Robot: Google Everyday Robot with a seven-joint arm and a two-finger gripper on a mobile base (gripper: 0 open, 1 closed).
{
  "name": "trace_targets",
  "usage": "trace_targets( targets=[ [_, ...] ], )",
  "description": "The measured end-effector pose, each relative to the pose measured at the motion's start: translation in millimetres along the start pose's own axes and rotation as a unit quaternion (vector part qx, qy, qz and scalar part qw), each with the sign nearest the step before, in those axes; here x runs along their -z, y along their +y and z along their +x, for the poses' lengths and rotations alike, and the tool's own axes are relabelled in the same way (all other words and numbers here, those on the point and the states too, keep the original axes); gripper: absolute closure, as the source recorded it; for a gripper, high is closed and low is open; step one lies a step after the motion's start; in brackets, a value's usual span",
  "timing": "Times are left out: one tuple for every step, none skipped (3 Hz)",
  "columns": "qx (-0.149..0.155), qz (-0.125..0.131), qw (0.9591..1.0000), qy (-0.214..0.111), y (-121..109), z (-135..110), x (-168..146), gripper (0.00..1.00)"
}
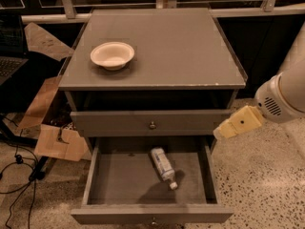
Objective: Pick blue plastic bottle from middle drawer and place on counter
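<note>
Camera view is showing me the blue plastic bottle (163, 165) lying on its side in the open middle drawer (119, 180). The gripper (228, 129) is hovering off the drawer's right side, and I cannot tell its opening. I am judging the bottle light, slick and crushable, so I am favouring a gentle grasp across its labelled middle.

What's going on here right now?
The robot arm's claw hangs at the right side of the cabinet, well apart from the bottle. The blue plastic bottle lies on its side in the open middle drawer, cap toward the front, not yet picked. A cream bowl sits on the counter.
</note>
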State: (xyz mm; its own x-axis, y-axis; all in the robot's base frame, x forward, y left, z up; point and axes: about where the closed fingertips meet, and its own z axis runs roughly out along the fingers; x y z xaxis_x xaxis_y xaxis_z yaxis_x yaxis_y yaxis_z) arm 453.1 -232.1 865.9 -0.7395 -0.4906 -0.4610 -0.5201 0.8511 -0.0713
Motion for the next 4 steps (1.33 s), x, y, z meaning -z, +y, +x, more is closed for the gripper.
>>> trace_targets(
  targets=[
    [-0.001,0.003,1.0000,0.001,0,0,0,0.00],
    [-0.030,0.012,0.9995,0.001,1,6,-16,0.00],
    [-0.083,0.033,0.9960,0.003,2,19,-61,0.00],
    [-0.122,0.033,0.9919,0.002,8,29,-102,0.00]
  ],
)
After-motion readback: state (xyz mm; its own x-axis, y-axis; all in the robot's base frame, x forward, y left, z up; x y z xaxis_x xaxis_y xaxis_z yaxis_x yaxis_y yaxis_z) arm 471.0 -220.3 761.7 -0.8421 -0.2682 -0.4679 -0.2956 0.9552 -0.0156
